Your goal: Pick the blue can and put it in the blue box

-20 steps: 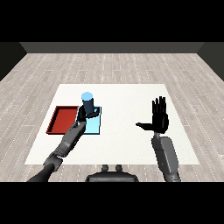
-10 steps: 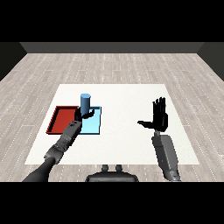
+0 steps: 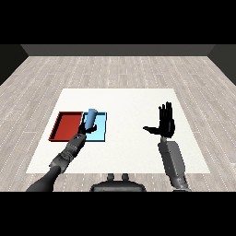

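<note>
Your left hand (image 3: 84,132) is curled round the lower part of the blue can (image 3: 91,118), so the pick part of the job looks done. The can sits over the left side of the light blue tray (image 3: 100,131), close to the edge it shares with the red tray (image 3: 67,125) on its left. It tilts slightly, top leaning to the right and away from you. You cannot tell from this view whether its base already rests on the tray floor or hangs just above it.

What is left, as far as I can judge: bring the can fully down inside the blue tray, stand it straight, then uncurl the fingers and draw the hand back toward you. Mind the shared edge, since the can is nearer the red tray than the right edge of the blue one.

Your right hand (image 3: 165,124) is held up over the white table (image 3: 129,99), well to the right of both trays, fingers straight and spread, thumb out to the left, holding nothing.
</note>
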Controlling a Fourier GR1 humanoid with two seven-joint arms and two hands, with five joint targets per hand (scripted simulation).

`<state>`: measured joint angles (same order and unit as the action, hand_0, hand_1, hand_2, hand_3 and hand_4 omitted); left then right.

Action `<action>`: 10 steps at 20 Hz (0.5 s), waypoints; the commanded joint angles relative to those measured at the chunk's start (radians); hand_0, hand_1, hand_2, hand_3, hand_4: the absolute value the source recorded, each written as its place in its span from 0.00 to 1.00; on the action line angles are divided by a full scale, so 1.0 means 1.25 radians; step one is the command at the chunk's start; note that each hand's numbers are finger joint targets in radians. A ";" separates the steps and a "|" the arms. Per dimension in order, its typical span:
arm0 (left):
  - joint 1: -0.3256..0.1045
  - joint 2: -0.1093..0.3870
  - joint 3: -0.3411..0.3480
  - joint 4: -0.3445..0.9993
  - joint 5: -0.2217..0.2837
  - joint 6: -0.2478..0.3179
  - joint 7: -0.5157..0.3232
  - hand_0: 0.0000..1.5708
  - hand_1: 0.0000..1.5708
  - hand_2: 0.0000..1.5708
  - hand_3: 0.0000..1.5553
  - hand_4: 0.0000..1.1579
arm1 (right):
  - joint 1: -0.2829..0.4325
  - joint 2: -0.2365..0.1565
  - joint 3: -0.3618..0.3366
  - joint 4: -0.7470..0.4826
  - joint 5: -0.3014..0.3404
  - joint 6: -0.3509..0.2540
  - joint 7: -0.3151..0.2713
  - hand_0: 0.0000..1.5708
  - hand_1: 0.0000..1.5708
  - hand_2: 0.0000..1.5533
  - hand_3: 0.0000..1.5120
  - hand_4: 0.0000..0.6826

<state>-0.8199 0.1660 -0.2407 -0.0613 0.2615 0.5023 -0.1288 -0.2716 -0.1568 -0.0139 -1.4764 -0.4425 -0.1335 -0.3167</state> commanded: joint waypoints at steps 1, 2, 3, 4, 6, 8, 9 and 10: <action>0.031 0.026 0.012 0.038 0.005 -0.095 0.012 0.86 0.86 0.79 0.26 0.52 | 0.007 -0.003 -0.012 0.029 -0.008 0.035 -0.029 0.00 0.00 0.00 0.00 0.00; 0.023 0.004 -0.006 0.046 -0.018 -0.063 0.009 0.63 0.63 0.60 0.00 0.45 | 0.026 0.002 -0.004 -0.017 -0.002 0.012 -0.009 0.00 0.00 0.00 0.00 0.00; 0.014 0.018 -0.005 0.039 -0.020 -0.087 0.004 0.23 0.23 0.26 0.00 0.54 | 0.055 -0.007 -0.003 -0.029 -0.008 0.035 -0.014 0.00 0.00 0.00 0.00 0.00; 0.001 0.004 -0.007 0.042 -0.023 -0.069 0.007 0.00 0.00 0.15 0.18 0.58 | 0.038 -0.005 0.001 -0.031 0.000 0.021 -0.004 0.00 0.00 0.00 0.00 0.00; 0.018 0.011 -0.051 0.047 -0.071 0.012 0.009 0.00 0.00 0.00 0.00 0.08 | 0.004 0.014 0.006 -0.002 0.001 0.016 -0.010 0.00 0.00 0.00 0.00 0.00; -0.011 0.026 -0.055 0.047 -0.080 0.039 0.026 0.00 0.00 0.00 0.00 0.00 | 0.037 0.000 -0.005 -0.062 -0.028 0.030 0.017 0.00 0.00 0.00 0.00 0.00; -0.004 0.008 -0.029 0.041 -0.057 0.058 -0.009 0.00 0.00 0.00 0.00 0.00 | 0.058 0.020 0.010 -0.032 -0.002 0.037 -0.035 0.00 0.00 0.00 0.00 0.00; -0.016 -0.005 -0.005 0.021 -0.034 0.114 -0.017 0.00 0.00 0.00 0.00 0.00 | 0.002 0.009 -0.007 -0.030 -0.022 0.025 0.009 0.00 0.00 0.00 0.00 0.00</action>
<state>-0.8344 0.1638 -0.2706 -0.0365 0.2053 0.5327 -0.1324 -0.2472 -0.1463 -0.0151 -1.5033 -0.4560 -0.1056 -0.3208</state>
